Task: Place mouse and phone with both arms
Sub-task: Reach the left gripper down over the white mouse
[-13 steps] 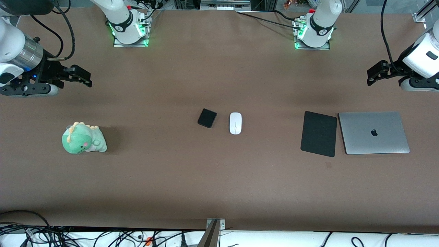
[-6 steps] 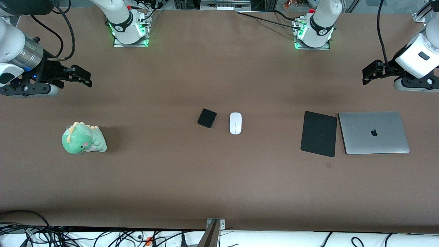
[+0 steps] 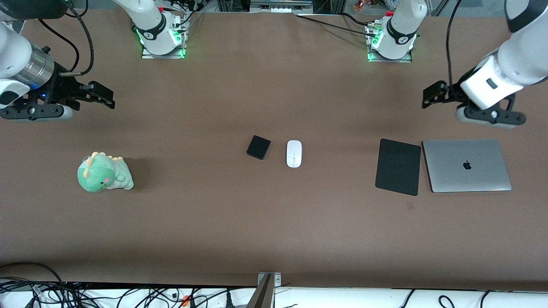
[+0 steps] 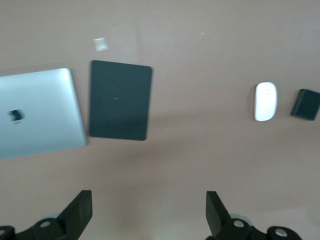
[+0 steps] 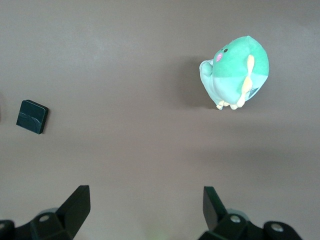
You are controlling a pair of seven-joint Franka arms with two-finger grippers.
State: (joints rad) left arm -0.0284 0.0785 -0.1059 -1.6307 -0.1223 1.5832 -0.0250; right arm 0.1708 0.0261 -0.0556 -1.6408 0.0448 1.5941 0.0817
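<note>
1. Two task items lie side by side at mid-bench, apart from each other: the mouse (image 3: 293, 153), white and oval with a thin grey line, and the phone (image 3: 258, 147), a small black rectangle set at a slight angle, just toward the right arm's end from the mouse.
2. Mouse pad (image 3: 398, 167): larger black rectangle, flat on the brown bench (image 3: 274, 231), toward the left arm's end, well apart from the mouse.
3. Laptop (image 3: 466, 165): silver, lid closed, just beside the mouse pad, nearer the left arm's end.
4. Plush dinosaur (image 3: 104, 173): green, toward the right arm's end, well apart from the phone.
5. Left gripper (image 3: 430, 96): up in the air over bare bench, above and near the mouse pad and laptop; fingers (image 4: 77, 214) spread wide, nothing between them.
6. Right gripper (image 3: 98, 95): hangs over bare bench at the right arm's end, above the plush; fingers (image 5: 75, 206) spread wide, holding nothing.
</note>
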